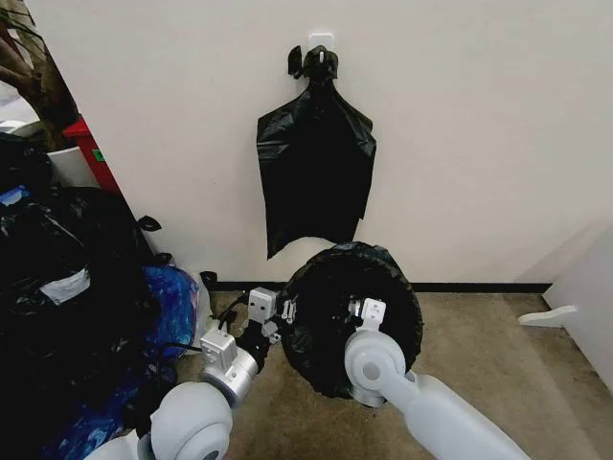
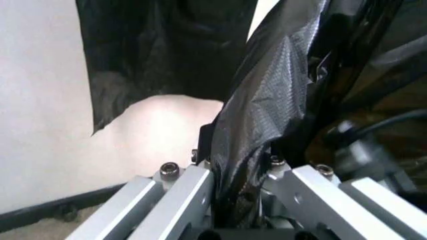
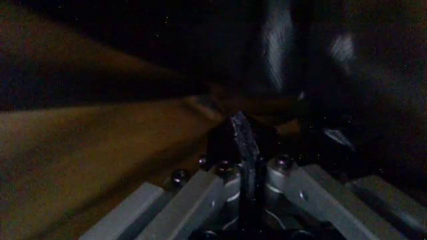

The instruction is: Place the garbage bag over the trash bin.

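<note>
Thin, crinkly, glossy black plastic garbage bag [image 1: 352, 316]; matt carpet [image 1: 498, 355].

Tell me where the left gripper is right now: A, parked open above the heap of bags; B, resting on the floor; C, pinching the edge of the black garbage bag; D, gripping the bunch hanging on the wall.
C: in the left wrist view the left gripper has its fingers closed on a fold of the garbage bag.
</note>
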`<state>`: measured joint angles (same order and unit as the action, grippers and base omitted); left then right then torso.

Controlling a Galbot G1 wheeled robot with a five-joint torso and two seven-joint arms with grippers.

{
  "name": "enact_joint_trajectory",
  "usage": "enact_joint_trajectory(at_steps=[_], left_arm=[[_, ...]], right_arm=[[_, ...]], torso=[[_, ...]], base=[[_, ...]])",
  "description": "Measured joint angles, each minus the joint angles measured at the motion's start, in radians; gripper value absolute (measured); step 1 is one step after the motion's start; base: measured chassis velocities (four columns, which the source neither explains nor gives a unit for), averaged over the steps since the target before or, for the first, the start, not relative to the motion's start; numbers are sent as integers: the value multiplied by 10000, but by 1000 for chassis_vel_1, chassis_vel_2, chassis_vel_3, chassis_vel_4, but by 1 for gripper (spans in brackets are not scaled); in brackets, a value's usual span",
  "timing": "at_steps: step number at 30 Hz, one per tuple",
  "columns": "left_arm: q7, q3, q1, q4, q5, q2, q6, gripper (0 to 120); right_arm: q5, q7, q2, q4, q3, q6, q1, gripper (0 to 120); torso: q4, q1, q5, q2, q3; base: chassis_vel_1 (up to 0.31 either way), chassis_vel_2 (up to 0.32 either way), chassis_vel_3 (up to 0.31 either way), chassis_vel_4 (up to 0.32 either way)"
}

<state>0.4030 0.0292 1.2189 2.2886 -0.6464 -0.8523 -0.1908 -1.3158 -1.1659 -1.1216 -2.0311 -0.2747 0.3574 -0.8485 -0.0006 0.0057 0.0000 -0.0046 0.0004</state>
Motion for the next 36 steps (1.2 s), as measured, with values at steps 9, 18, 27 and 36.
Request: enact_joint_trajectory(at_steps=[9,18,27,36], left_arm=[[-33,9,67,-66,56,-11,20,1],[-283,-42,392,292,231,103,39,1],[-439,24,424,405,237,103,39,1],[-372,-76,264,17,197,-9,88,1]], right_arm=[[-26,52,-85,-42,-21,11,203,0],[-108,250,-378,902,199,19,676,0],[-82,413,-364,1227,375,35,689,0],[-254,361,-143,339,51,39,583,0]], torso=[[0,0,0,0,0],[1,0,1,0,0],[0,0,1,0,0],[0,-1,1,0,0]], base=[[0,0,0,0],[0,0,0,0],[0,0,0,0],[0,0,0,0]])
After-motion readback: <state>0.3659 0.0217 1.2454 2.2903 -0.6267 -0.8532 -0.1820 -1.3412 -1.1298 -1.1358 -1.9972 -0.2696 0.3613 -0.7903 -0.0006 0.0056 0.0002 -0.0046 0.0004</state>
